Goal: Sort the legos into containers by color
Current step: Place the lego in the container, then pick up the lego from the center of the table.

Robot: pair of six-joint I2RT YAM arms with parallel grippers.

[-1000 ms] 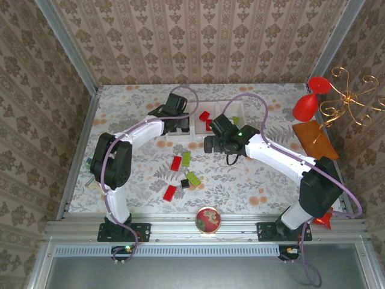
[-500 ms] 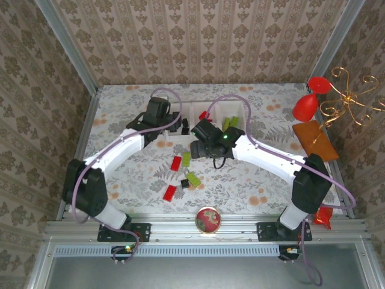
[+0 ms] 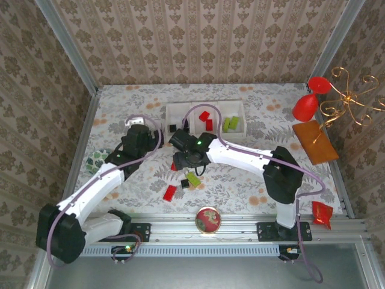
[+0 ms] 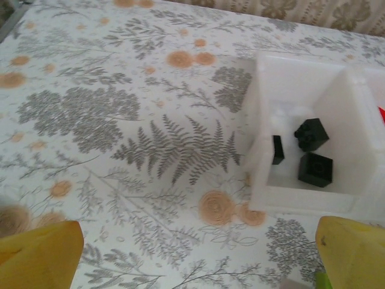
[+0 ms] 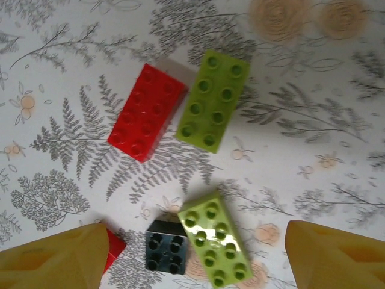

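Observation:
The white three-part tray (image 3: 204,107) stands at the back middle. It holds black legos (image 3: 174,127) on the left, red ones (image 3: 205,117) in the middle and green ones (image 3: 231,124) on the right. My left gripper (image 3: 138,137) is open and empty over bare table, left of the tray (image 4: 258,108), where three black bricks (image 4: 316,168) lie. My right gripper (image 5: 195,265) is open low over the loose legos: a red (image 5: 147,111), a green (image 5: 213,100), another green (image 5: 212,238) beside a black (image 5: 166,253). A further red brick (image 3: 170,192) lies nearer.
A round red-patterned dish (image 3: 208,220) sits at the near edge. A red goblet (image 3: 310,99), a gold wire ornament (image 3: 349,96) and an orange pad (image 3: 314,141) stand at the right. A small green-white object (image 3: 95,159) lies by the left wall.
My left arm pulled back from the tray toward the near left and its jaws opened wide. My right arm swung left from the tray to above the loose bricks, jaws narrowing a little.

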